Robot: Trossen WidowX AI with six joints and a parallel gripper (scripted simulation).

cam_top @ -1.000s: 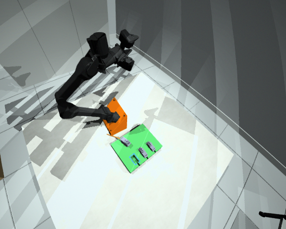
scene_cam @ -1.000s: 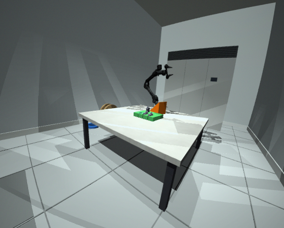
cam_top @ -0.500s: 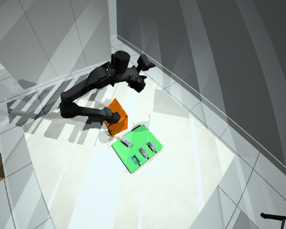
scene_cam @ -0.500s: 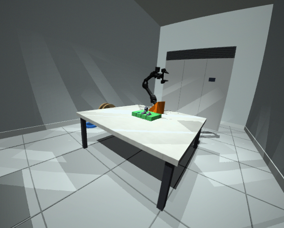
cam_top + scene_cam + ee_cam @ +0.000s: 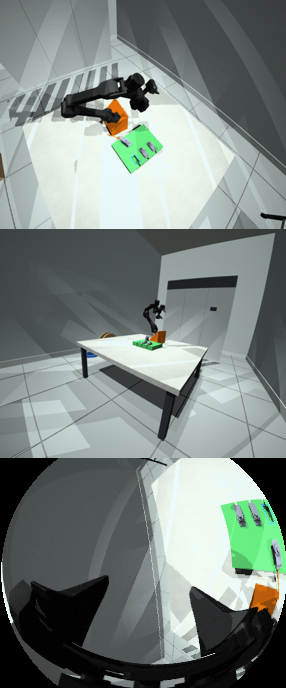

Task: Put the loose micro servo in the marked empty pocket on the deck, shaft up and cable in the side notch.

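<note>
The gripper (image 5: pixel 152 89) hangs high above the white table (image 5: pixel 149 363), well apart from everything on it, with its fingers spread wide and nothing between them. In the wrist view the two dark fingertips frame bare floor and wall, and the green deck (image 5: pixel 245 536) sits off at the right edge of that view.

The loose micro servo (image 5: pixel 125 142) lies on top of the deck (image 5: pixel 146 137) near its far-left corner, just beside the orange block (image 5: pixel 116 116) — tilted relative to the deck's edges rather than squared to them. A thin orange cable (image 5: pixel 112 136) shows at the foot of the block, close to the servo; whether it joins the servo cannot be made out.

The marked pocket (image 5: pixel 135 159), outlined in light blue, is at the deck's near edge and holds nothing. To its right, two more servos (image 5: pixel 143 151) and (image 5: pixel 151 146) sit in a row along the same side of the deck.

The arm (image 5: pixel 92 95) folds back on itself above the block, its base (image 5: pixel 112 116) standing on the block's top face. In the exterior view the gripper (image 5: pixel 160 312) is seen well above the deck (image 5: pixel 146 345), to the right of the arm's upper bend.
</note>
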